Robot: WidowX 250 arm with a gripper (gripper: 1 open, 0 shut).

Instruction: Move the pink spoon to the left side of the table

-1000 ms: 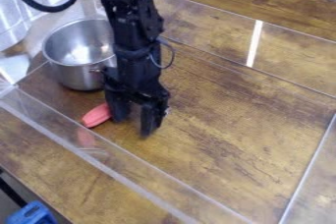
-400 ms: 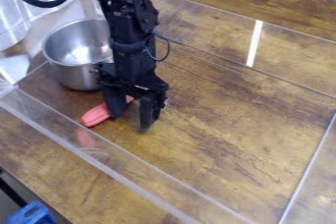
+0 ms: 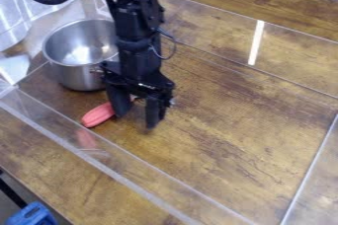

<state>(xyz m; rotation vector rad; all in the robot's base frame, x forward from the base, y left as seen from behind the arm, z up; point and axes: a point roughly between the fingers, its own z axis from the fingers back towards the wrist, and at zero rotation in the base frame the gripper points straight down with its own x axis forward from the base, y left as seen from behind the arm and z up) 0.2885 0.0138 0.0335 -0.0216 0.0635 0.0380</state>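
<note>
The pink spoon lies on the dark wood table near the left front, just below the steel pot; it is salmon-pink and its far end is hidden behind the gripper. My gripper points straight down with its two black fingers apart, standing right beside the spoon's right end, low over the table. It holds nothing.
A round steel pot stands at the left, just behind the spoon and left of the arm. Clear acrylic walls border the table at the front left and the back. A white object sits at the far left edge.
The gripper has shifted slightly and lifted a little from the table beside the spoon. The spoon has stayed where it was.
</note>
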